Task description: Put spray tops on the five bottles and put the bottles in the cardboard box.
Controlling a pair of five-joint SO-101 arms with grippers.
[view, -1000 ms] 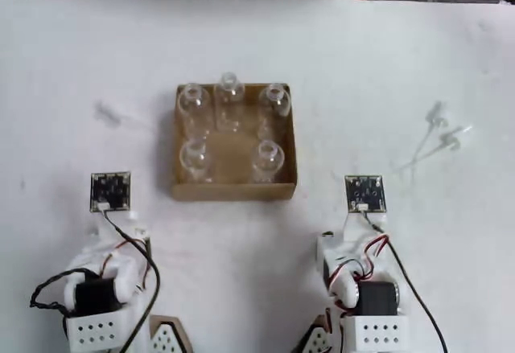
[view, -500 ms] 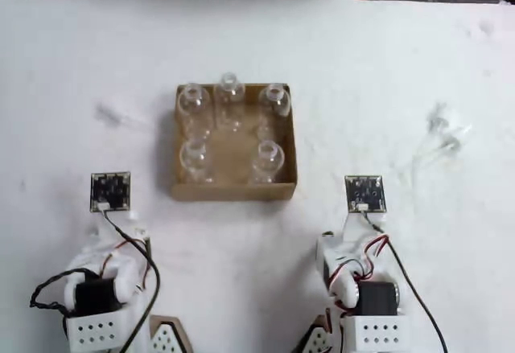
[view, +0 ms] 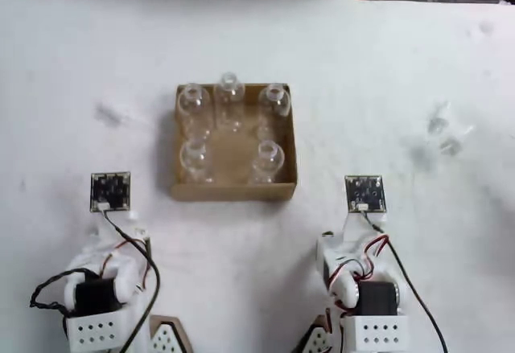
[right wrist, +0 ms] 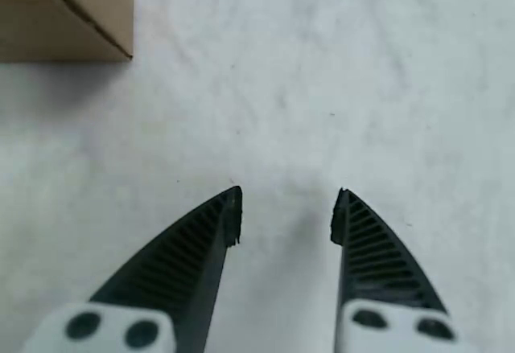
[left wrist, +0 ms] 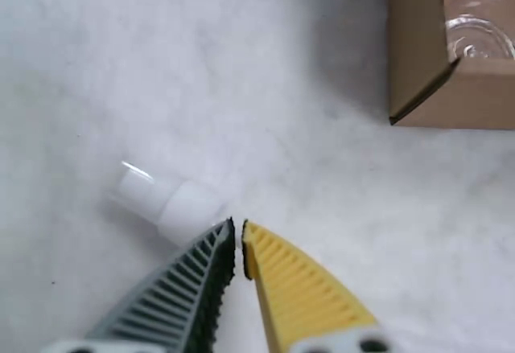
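Bottles (view: 229,97) stand uncapped in the box (view: 233,190). Left gripper (left wrist: 238,236), pressed together and empty, sits just beside a white top (left wrist: 165,200) on the table (view: 346,47); right gripper (right wrist: 286,208) is spread. A closed-tip nudge could roll that top away.

A white table (view: 338,47) is carrying everything. A cardboard box (view: 233,191) is sitting on it about midway between the left and right edges, nearer the far edge than the near one. Pale spray tops (view: 441,124) are lying toward the right edge, too blurred to count. A white spray top (left wrist: 165,200) is lying on its side between the box and the left edge.
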